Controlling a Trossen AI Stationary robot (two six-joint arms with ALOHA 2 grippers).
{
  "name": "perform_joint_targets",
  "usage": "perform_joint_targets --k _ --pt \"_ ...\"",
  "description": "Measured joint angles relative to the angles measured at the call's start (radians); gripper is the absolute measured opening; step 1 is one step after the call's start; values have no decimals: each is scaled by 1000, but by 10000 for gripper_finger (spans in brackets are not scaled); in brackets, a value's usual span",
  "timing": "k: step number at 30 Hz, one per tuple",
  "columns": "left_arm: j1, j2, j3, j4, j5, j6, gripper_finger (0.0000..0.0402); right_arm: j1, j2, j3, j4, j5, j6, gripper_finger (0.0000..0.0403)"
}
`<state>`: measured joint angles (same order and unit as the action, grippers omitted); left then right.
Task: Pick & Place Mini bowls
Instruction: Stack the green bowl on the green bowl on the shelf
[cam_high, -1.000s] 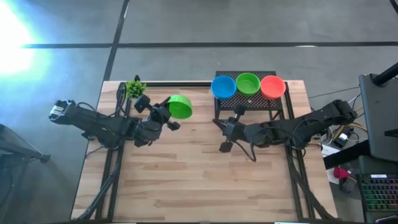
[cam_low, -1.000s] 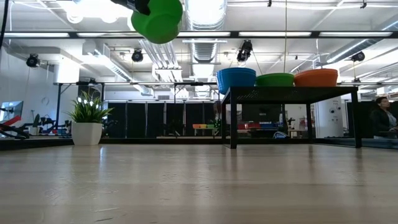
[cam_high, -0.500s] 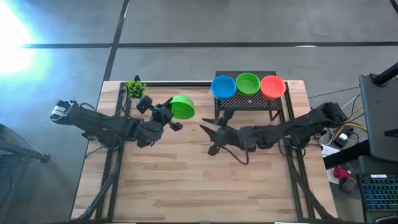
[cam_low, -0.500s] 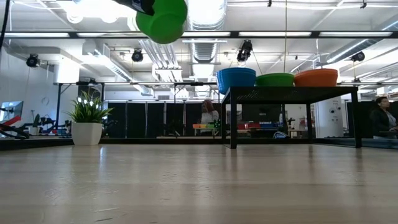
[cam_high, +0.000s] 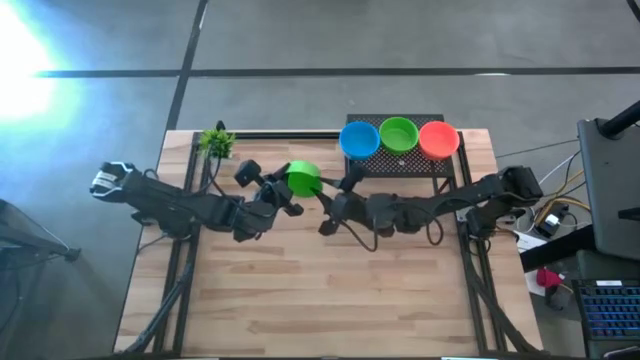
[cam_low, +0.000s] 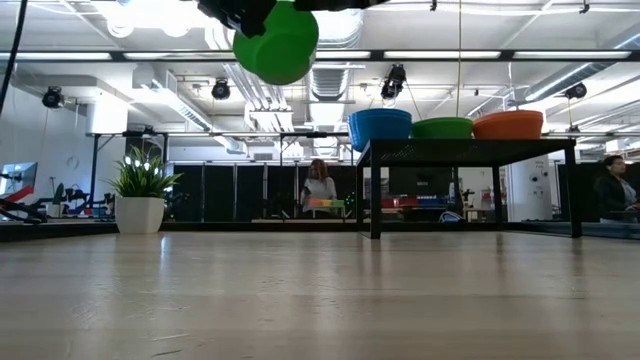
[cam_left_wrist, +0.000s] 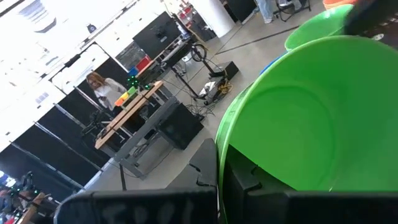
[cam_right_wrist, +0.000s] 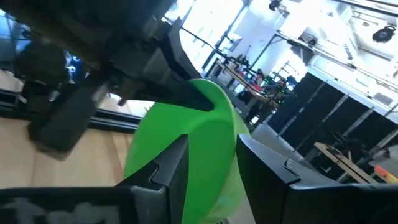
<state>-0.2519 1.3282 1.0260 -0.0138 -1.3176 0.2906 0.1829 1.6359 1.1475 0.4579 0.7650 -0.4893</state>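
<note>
A: Green plastic aloft: held bowl (cam_high: 303, 180) hanging well above the table (cam_high: 320, 300), left of the rack (cam_high: 400, 162), near the far edge. Step in hand?

B: Looks like a handover in mid-air. Clamped at the rim by the left gripper (cam_high: 283, 192), jaws closed tight on the wall. Reached for from the right by the right gripper (cam_high: 323, 200).

A: Right jaws, how wide?

B: Part open, holding nothing. Seen from the right wrist, fingers (cam_right_wrist: 168, 174) standing on either side of the bowl's edge, with the bowl just beyond them. Touching or apart, cannot tell.

A: And the rest of the bowls?

B: Three in sight, lined up on the rack: blue (cam_high: 359, 140), green (cam_high: 398, 132), red (cam_high: 438, 139). No others seen from above. Plant (cam_high: 216, 142) at the far left corner, well clear.

A: Next move, then?

B: Probably: ease the right gripper forward until the rim sits between the pads, then close. Only after a firm hold, release on the left. Then carry right toward the rack, likely.

A: Risks?

B: Glossy, thin-walled, so easy to slip or pop out under a skewed pinch. Also two grippers crowded on one small rim; little room to avoid a knock. A long way down to the wood, judging from the low view (cam_low: 277, 45), if dropped.
</note>
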Motion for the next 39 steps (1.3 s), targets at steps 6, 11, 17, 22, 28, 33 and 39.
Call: perform_joint_targets --k 6,11,17,22,28,33,39 --pt "-25 8 0 4 6 15 0 -14 0 5 -23 48 42 123" --pt "-58 8 0 46 0 70 0 -19 -1 4 -40 43 72 125" --pt "-84 8 0 106 1 145 0 -23 3 4 -66 43 73 118" --pt "-86 8 0 111 4 150 1 -25 3 5 -66 53 81 80" --pt "-86 8 0 111 11 145 1 -28 2 5 -65 74 88 17" --pt "-86 8 0 112 19 144 2 -27 2 5 -70 102 86 12" --pt "-88 8 0 120 40 125 45 -30 3 11 -83 94 90 9"
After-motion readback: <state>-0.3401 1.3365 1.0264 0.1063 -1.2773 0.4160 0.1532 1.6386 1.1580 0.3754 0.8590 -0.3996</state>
